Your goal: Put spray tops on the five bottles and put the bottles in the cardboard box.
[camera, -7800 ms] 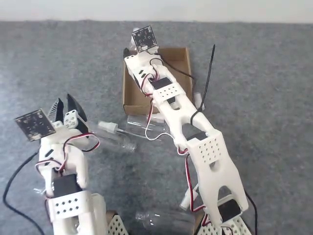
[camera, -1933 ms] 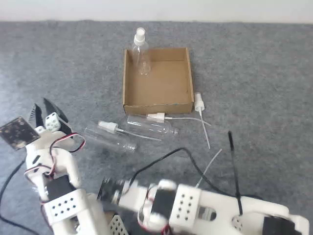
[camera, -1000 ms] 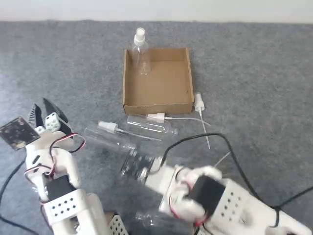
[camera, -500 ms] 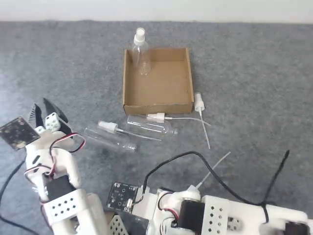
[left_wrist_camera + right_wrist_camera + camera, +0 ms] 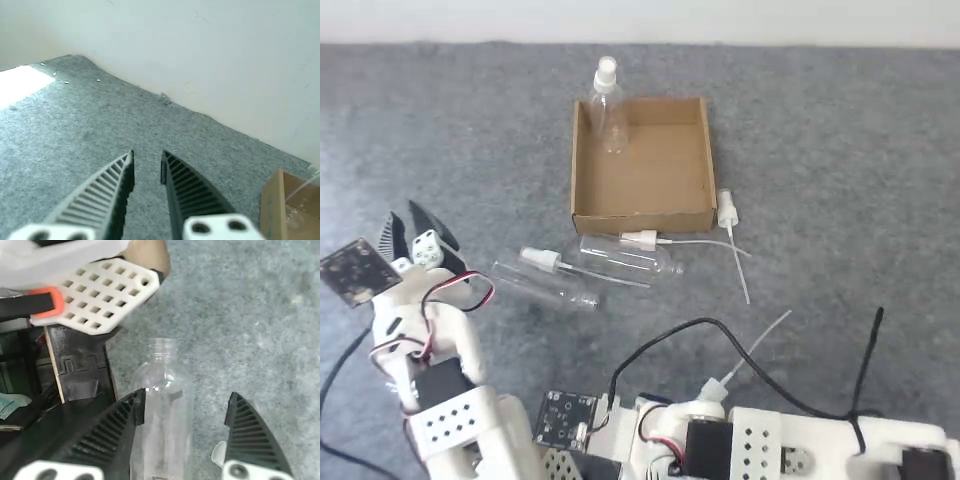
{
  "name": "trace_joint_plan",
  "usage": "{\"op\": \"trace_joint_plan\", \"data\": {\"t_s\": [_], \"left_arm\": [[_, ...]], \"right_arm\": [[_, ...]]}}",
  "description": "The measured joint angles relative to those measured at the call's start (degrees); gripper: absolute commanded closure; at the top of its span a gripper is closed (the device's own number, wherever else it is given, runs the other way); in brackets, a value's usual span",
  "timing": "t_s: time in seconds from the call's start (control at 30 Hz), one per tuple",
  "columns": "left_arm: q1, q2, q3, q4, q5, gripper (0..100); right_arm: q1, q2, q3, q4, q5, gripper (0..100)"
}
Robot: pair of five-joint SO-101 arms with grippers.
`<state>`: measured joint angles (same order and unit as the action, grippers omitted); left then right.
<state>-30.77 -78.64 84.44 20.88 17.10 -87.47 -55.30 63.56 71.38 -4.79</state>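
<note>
High view, my right arm now folded low at the near edge, back from mid-table, box unmoved, capped bottle at its far corner, left wrist, left claw slightly parted, empty, right wrist, right claw wide open astride uncapped bottle lying on carpet, no grip.

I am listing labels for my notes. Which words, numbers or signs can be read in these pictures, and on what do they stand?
No text can be read.
clear bottle: any print is too blurred to read.
camera board: markings too small to read.
cardboard box: no print seen.
</note>
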Motion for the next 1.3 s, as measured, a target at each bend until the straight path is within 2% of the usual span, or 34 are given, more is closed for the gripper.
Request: {"op": "trace_joint_plan", "data": {"t_s": [0.17,0.33,0.5,0.67,0.87,1.13,1.3], "left_arm": [[0.0,0.0,0.0,0.0,0.0,92],[0.0,0.0,0.0,0.0,0.0,92],[0.0,0.0,0.0,0.0,0.0,92],[0.0,0.0,0.0,0.0,0.0,92],[0.0,0.0,0.0,0.0,0.0,92],[0.0,0.0,0.0,0.0,0.0,92],[0.0,0.0,0.0,0.0,0.0,92]], "right_arm": [[-0.09,1.23,0.0,0.0,-0.09,75.7],[0.0,9.67,-0.18,-2.46,-0.18,75.7],[5.36,17.32,-0.26,-2.99,-0.18,75.7],[11.87,18.02,-0.62,-2.99,0.35,76.8],[17.76,18.02,-0.62,-2.99,4.4,91.2],[19.16,18.02,-0.79,-3.08,5.01,91.7],[25.23,18.11,-4.75,-2.64,5.1,91.8]]}}
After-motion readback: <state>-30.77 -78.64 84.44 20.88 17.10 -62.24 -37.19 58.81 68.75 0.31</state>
